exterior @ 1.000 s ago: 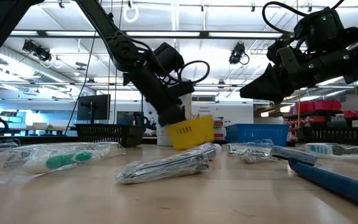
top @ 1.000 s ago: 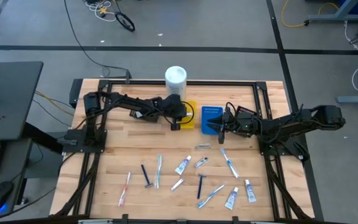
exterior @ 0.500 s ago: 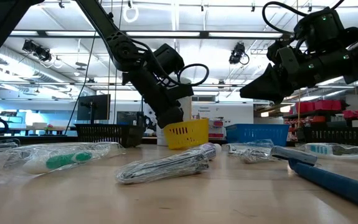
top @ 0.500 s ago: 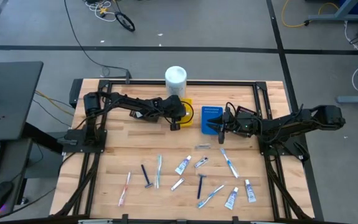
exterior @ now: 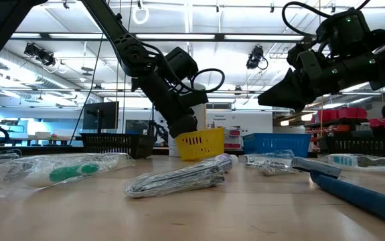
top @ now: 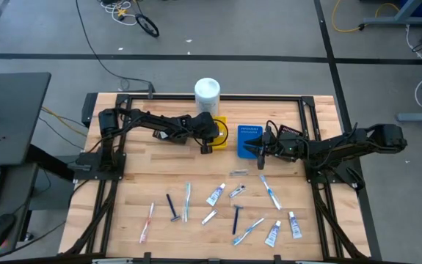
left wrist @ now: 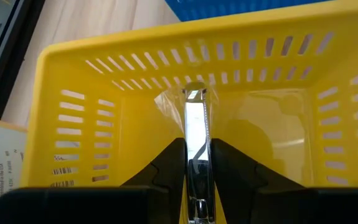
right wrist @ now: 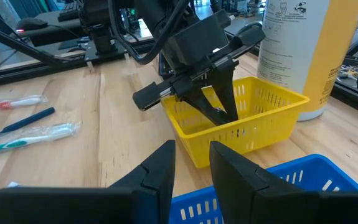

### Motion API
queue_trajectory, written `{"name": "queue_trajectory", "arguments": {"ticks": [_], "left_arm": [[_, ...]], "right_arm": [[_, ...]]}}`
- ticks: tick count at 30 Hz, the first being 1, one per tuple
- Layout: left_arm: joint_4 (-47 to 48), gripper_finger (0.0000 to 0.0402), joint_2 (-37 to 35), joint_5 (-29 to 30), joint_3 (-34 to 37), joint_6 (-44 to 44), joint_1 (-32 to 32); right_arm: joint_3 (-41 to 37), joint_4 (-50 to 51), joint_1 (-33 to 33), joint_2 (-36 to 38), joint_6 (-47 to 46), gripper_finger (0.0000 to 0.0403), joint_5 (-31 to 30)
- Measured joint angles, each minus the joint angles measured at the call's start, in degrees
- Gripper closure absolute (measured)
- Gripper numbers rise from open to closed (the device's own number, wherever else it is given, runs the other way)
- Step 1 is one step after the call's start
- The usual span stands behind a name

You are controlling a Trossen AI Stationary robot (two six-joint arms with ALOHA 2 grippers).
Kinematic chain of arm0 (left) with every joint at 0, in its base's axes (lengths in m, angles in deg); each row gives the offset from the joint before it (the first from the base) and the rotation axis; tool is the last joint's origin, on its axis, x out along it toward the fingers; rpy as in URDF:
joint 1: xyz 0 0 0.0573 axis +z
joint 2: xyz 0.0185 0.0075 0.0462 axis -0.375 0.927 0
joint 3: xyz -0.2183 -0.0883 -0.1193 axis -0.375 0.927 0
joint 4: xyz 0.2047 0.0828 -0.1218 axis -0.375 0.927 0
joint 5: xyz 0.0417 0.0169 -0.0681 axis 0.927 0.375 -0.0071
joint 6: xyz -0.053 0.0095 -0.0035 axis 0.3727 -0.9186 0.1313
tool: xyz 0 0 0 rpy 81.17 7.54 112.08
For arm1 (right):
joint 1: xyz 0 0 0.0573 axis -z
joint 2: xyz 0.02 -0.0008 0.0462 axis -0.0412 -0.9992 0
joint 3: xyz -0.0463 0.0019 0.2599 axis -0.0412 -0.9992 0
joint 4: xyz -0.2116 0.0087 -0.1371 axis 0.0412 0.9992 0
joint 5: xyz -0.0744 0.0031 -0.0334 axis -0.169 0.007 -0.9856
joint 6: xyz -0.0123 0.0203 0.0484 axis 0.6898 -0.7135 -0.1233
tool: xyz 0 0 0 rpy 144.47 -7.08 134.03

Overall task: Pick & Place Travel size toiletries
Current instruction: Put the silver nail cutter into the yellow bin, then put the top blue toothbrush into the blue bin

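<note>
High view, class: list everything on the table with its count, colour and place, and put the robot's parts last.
table: one, light wood, under everything
tall container: one, white, far edge behind the yellow basket
yellow basket: one, far middle
blue basket: one, right of the yellow basket
tubes: about four, white, near half
toothbrushes: three light blue and one pink, near half
razors: two, dark blue, near half
loose sachets: about two, silvery, mid-table
held nail clipper: one, silvery, inside the yellow basket
left gripper: shut on the held nail clipper, in the yellow basket
right gripper: open, empty, over the blue basket
</note>
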Motion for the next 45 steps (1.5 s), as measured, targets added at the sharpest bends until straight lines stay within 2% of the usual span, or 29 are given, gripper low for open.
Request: {"name": "queue_trajectory", "arguments": {"ticks": [18, 24, 31, 39, 45], "left_arm": [[0.0, 0.0313, 0.0, 0.2, 0.0, 0.9, 0.0], [0.0, 0.0255, 0.0, 0.6, 0.0, -0.1, -0.2], [-0.5, 0.0197, 0.0, 5.1, 0.0, -3.0, -1.8], [0.8, 0.0184, -3.0, 11.9, -0.2, -4.5, -5.2], [5.2, 0.0189, -8.4, 11.6, -1.6, -3.1, -8.3]], "right_arm": [[0.0, 0.0, 0.0, 0.0, 0.0, 0.0294, 0.0], [0.0, 0.0, 0.0, 0.0, 0.0, 0.0294, 0.0], [0.0, 0.0, 0.0, 0.0, 0.0, 0.0294, 0.0], [0.0, 0.0, 0.0, 0.0, 0.0, 0.0294, 0.0], [0.0, -0.2, 0.0, 0.0, 0.0, 0.0294, 0.0]]}}
